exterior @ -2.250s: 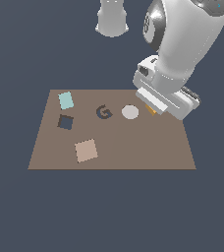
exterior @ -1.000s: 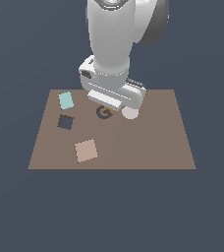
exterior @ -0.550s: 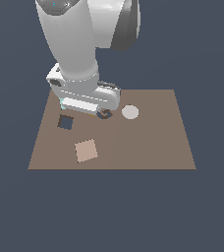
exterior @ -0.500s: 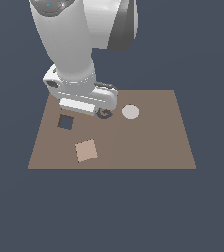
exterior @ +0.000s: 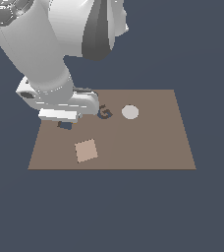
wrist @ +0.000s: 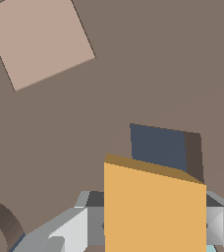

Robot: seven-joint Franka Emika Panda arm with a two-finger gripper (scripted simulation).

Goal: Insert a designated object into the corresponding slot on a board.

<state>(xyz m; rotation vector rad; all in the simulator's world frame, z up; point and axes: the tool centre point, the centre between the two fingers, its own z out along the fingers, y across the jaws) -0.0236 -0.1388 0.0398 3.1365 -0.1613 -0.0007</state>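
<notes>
In the exterior view, a large white robot arm (exterior: 50, 44) leans down from the upper left over a wide, flat brown board (exterior: 133, 142) that lies on a plain dark blue-grey ground. The arm's white wrist block (exterior: 60, 101) hangs low over the far left part of the board, and just under it a small corner of the dark navy slot (exterior: 65, 125) peeks out; the pincer itself is hidden beneath the wrist in this view. Just to the right of the wrist sits a dark G-shaped ring (exterior: 104, 112), and to the right of that, a pale grey disc (exterior: 130, 111). Nearer the camera, a flat tan square (exterior: 86, 150) lies tilted on the board, apart from the other pieces. In the wrist view, the orange-yellow cube (wrist: 154, 209) fills the foreground, clamped in the pincer (wrist: 148, 221), whose grey and white fingers (wrist: 82, 224) show on either side of it. Just beyond the cube lies the slot (wrist: 158, 147), a dark navy square opening with a thin dark brown frame along one edge; the cube's top edge overlaps the slot's near edge in the picture, and the cube is not yet in the opening. The flat tan square (wrist: 39, 40) lies well beyond on the brown board (wrist: 173, 64), and a curve of the dark ring (wrist: 3, 224) shows at the corner.
</notes>
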